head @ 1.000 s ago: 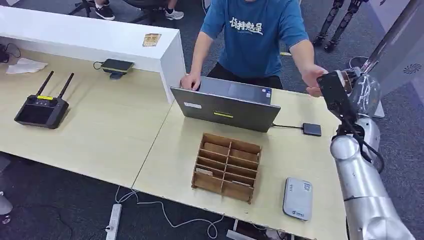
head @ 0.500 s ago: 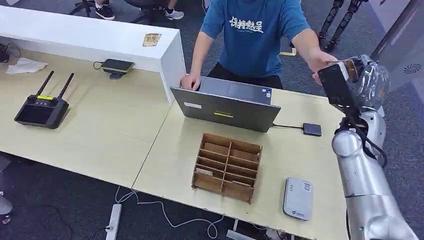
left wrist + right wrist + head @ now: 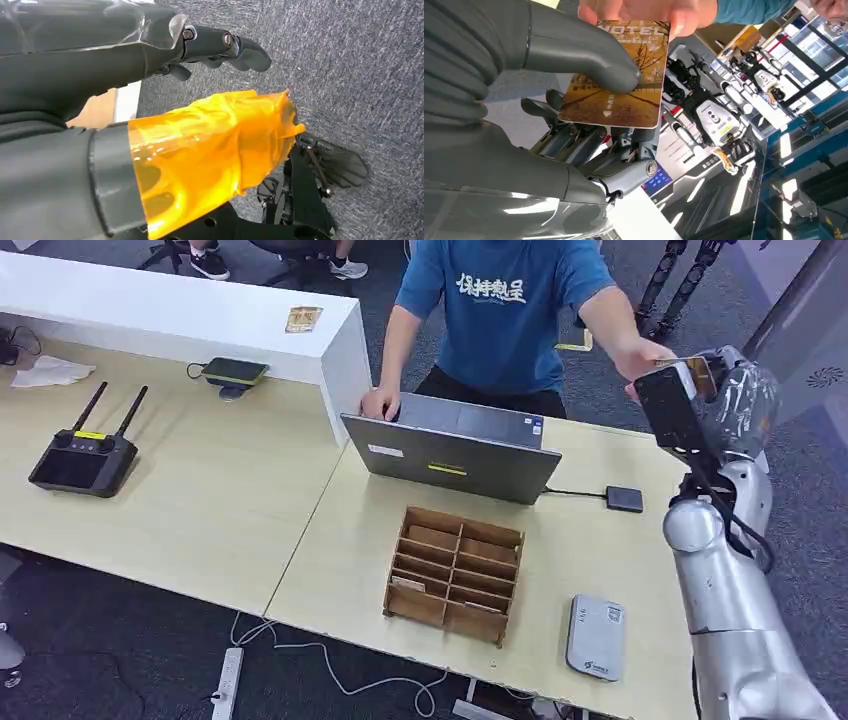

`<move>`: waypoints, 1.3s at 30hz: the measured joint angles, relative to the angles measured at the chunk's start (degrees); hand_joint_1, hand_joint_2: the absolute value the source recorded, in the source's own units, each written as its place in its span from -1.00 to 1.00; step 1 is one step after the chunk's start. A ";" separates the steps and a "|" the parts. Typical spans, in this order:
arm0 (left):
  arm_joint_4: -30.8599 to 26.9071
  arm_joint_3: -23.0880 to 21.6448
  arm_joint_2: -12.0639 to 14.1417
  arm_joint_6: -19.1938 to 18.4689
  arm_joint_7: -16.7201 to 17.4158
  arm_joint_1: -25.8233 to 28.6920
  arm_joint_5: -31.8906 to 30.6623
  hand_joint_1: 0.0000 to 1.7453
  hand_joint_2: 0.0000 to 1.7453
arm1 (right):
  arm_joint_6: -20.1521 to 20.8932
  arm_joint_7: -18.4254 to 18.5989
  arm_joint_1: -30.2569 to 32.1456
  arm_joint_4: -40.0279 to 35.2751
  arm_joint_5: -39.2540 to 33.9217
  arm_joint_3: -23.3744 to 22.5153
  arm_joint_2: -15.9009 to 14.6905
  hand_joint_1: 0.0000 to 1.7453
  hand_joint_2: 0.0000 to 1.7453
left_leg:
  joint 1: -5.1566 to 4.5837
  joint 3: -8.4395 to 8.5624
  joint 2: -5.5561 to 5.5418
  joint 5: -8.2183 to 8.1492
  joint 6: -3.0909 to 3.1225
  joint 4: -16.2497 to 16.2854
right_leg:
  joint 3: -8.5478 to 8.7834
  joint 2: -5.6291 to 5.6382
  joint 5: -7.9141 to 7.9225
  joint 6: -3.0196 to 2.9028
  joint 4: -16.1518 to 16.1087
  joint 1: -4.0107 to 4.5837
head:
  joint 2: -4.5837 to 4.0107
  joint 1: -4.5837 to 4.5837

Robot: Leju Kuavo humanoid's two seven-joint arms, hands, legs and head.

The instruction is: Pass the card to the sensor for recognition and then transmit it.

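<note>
The right hand (image 3: pixel 574 100) was raised beside the counter (image 3: pixel 590 540), its thumb pressing the card (image 3: pixel 616 75) against its fingers while a person's hand (image 3: pixel 644 12) pinched the far edge. Thin, stiff and slick, the card looked best pinched flat across its faces.

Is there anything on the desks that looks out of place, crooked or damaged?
Little stands out. The grey device lies very near the front edge of the desk. The left hand's thumb is wrapped in crumpled orange film. The wooden organizer and laptop sit squarely.
</note>
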 joint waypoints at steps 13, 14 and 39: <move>0.00 0.00 0.00 0.00 0.09 -0.01 0.02 -1.00 -1.00 | -0.90 -0.17 0.04 -0.02 0.20 0.46 0.00 -1.00 1.00 | 0.00 0.00 0.01 0.00 0.00 0.00 | 0.00 0.00 0.00 0.00 0.00 0.00 | 0.00 0.02; 0.00 0.00 0.00 0.00 0.13 -0.01 0.02 -1.00 -1.00 | -0.96 -0.22 0.08 -0.02 0.28 0.48 0.00 -1.00 1.00 | 0.00 0.00 0.00 0.00 0.00 0.00 | 0.00 0.00 0.00 0.00 0.00 0.00 | 0.00 0.00; 0.00 -0.02 -0.02 0.28 0.48 0.00 0.63 -1.00 -1.00 | -5.29 -0.57 4.95 -5.48 8.26 0.52 -0.46 -1.00 1.00 | 0.00 0.01 0.00 0.00 0.00 0.00 | -0.01 0.01 0.00 0.00 0.00 0.00 | 0.00 0.00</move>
